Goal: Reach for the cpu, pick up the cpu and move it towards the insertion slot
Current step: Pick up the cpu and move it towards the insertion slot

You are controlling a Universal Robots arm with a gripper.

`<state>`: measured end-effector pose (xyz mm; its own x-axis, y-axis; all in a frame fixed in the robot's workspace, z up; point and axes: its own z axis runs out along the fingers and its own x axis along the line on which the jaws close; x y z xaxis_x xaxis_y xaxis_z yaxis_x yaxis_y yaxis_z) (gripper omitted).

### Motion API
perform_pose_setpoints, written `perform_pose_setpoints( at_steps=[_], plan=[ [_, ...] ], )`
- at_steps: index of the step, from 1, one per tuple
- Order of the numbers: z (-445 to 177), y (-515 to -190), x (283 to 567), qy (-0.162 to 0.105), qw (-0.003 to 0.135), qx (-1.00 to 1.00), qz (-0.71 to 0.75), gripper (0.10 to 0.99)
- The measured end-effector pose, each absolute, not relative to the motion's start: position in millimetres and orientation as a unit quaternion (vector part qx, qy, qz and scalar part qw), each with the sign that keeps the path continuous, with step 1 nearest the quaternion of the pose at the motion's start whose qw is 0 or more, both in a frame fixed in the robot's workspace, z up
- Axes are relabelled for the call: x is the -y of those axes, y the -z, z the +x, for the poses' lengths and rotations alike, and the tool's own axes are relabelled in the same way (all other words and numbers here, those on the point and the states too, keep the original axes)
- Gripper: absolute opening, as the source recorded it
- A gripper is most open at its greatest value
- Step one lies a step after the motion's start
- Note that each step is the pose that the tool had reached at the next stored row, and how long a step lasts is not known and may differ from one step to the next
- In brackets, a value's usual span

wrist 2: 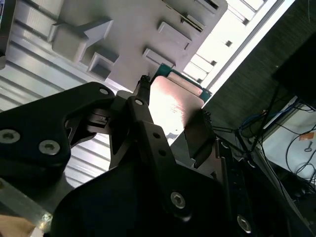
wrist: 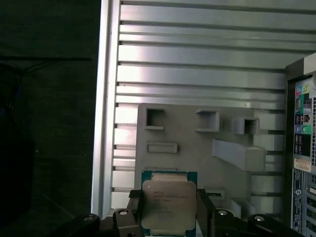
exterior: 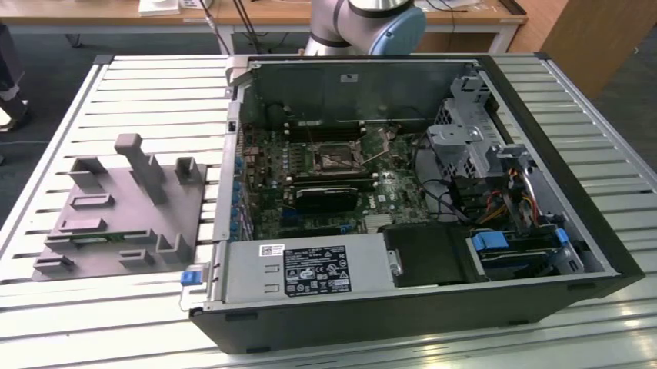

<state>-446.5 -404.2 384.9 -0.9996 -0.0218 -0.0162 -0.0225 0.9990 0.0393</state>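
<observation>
The cpu [wrist: 168, 201], a silvery square chip on a green rim, sits between my gripper's [wrist: 169, 210] two black fingers [wrist: 135, 210], which are shut on its opposite edges. The second wrist view has the same grip: the cpu [wrist 2: 174, 101] is clamped in the gripper [wrist 2: 173, 113], held in the air well above the grey moulded holder tray [wrist 2: 123, 29]. In the exterior view the insertion slot [exterior: 336, 160], a dark square socket with a metal frame, lies in the green board inside the open computer case. The tray [exterior: 113, 207] lies on the slatted table at that view's left.
The open computer case [exterior: 411, 200] holds a long black card [exterior: 326, 197], a power supply [exterior: 308, 269] and drive bays [exterior: 493, 154]. The arm's base [exterior: 370, 23] stands behind the case. The case's rear panel [wrist: 302, 148] borders the tray [wrist: 197, 143]. The table edge [wrist: 103, 123] drops to dark floor.
</observation>
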Motion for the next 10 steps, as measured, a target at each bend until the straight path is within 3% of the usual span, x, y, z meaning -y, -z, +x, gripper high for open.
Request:
perform_pose_setpoints(
  at_steps=[10],
  plan=[
    [-442.6,-395.1,404.2,-0.036,0.003,-0.999,-0.011,0.529]
  ],
)
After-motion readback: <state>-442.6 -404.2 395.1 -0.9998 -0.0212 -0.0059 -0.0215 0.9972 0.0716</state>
